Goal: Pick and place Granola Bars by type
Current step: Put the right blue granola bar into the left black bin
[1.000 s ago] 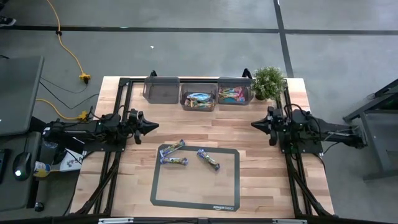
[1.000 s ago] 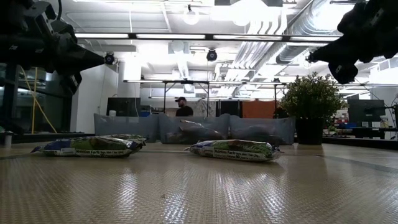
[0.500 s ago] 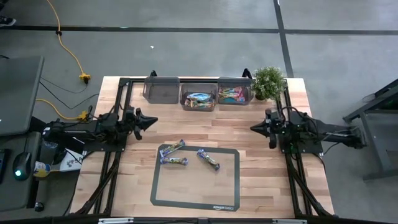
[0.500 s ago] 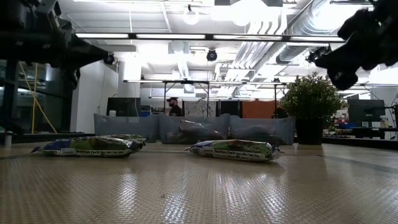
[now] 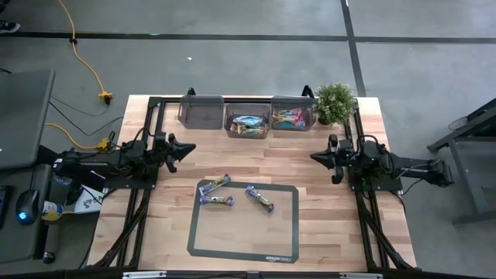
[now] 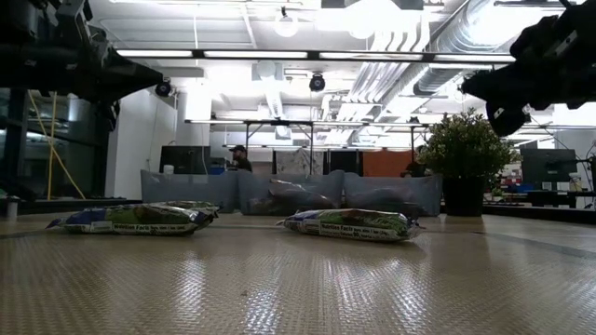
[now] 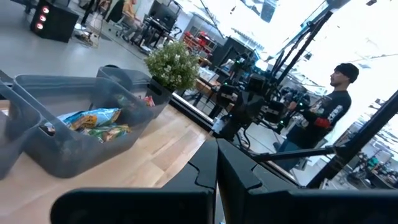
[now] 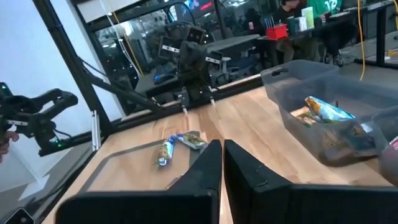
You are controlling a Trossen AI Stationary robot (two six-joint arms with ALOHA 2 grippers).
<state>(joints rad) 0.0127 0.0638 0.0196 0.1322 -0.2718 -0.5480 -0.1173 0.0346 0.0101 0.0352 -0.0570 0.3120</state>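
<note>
Three purple-blue granola bars lie flat on the dark-framed mat (image 5: 191,232): two at its far left corner (image 5: 217,184), (image 5: 217,200) and one beside them (image 5: 260,198). The low view shows two of them (image 6: 130,220), (image 6: 349,224). More bars lie in the middle bin (image 5: 248,123) and the right bin (image 5: 292,118). My left gripper (image 5: 193,147) is shut and level above the table's left side, holding nothing. My right gripper (image 5: 312,157) is shut and level above the right side, also holding nothing. Both wrist views show the fingers closed together (image 7: 217,163), (image 8: 222,155).
A third grey bin (image 5: 201,111) stands at the far left of the row with nothing in it. A potted plant (image 5: 335,102) stands at the far right corner. In the room beyond, a person (image 7: 333,112) stands by equipment. Bare wood lies between the mat and the bins.
My right gripper has sunk a little and tipped from pointing slightly down to level. My left gripper has stayed in place and swung its tip a little toward the far edge, levelling out. Both stay shut. The bars have not moved. A person beyond the bins has walked leftward.
</note>
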